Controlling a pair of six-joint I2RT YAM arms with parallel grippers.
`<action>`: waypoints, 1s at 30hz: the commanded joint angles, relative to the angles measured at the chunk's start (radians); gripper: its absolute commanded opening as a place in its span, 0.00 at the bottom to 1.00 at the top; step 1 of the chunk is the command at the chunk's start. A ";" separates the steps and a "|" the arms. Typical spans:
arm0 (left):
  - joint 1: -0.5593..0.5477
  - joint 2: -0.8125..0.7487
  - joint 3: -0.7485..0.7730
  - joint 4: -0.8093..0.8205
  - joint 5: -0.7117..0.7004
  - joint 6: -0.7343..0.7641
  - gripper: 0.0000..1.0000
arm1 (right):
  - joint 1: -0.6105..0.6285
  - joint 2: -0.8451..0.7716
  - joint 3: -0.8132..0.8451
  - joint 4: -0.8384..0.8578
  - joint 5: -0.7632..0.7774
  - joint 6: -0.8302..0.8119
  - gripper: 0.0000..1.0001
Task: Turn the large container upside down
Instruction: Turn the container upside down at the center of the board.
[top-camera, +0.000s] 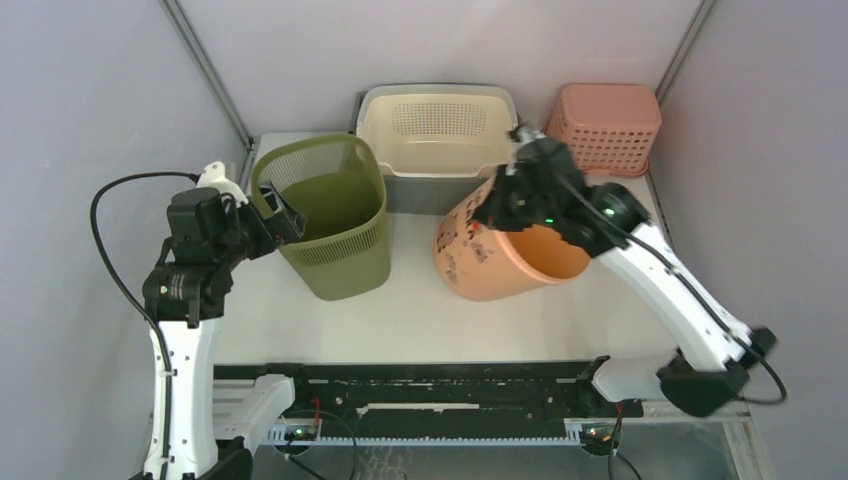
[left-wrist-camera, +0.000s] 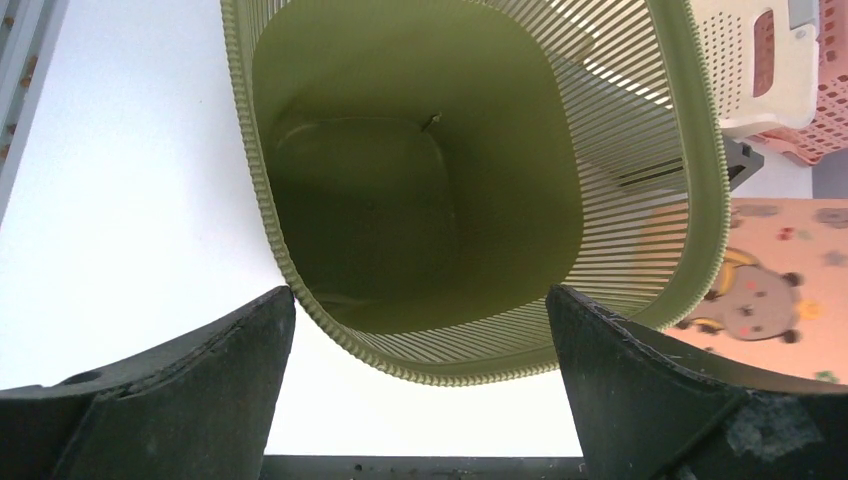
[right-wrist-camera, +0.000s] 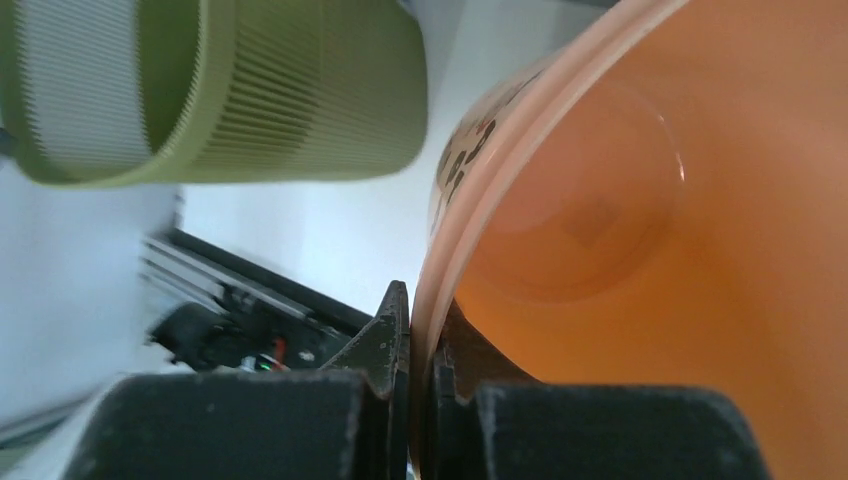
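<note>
Right gripper (top-camera: 497, 208) is clamped on the rim of the orange plastic bucket with cartoon prints (top-camera: 480, 268). One finger is inside the wall and one outside, with the jaws together on thin plastic. The bucket hangs tilted below the gripper, mouth turned toward the right arm and base swung away from it. Cannot tell whether its lower side rests on the white table (top-camera: 400, 320). Not inverted yet.

Left gripper (top-camera: 282, 215): jaws wide apart, nothing between them. The olive-green slatted plastic basket (top-camera: 335, 235) stands directly ahead, its rim just past the fingertips.

Risks:
- The single pinch on a smooth, thin rim may let the bucket pivot or slip out as the roll proceeds.
- The green basket sits near, to the right gripper's left, and the bucket's swinging base could clip it.
</note>
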 joint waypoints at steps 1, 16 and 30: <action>-0.011 -0.007 0.055 0.044 0.020 -0.020 1.00 | -0.148 -0.190 -0.184 0.311 -0.267 0.024 0.00; -0.001 0.019 0.157 -0.031 -0.132 0.004 1.00 | -0.288 -0.287 -0.639 0.942 -0.501 0.291 0.00; 0.000 0.003 0.202 -0.055 -0.053 -0.002 1.00 | -0.201 -0.108 -0.751 1.411 -0.503 0.471 0.00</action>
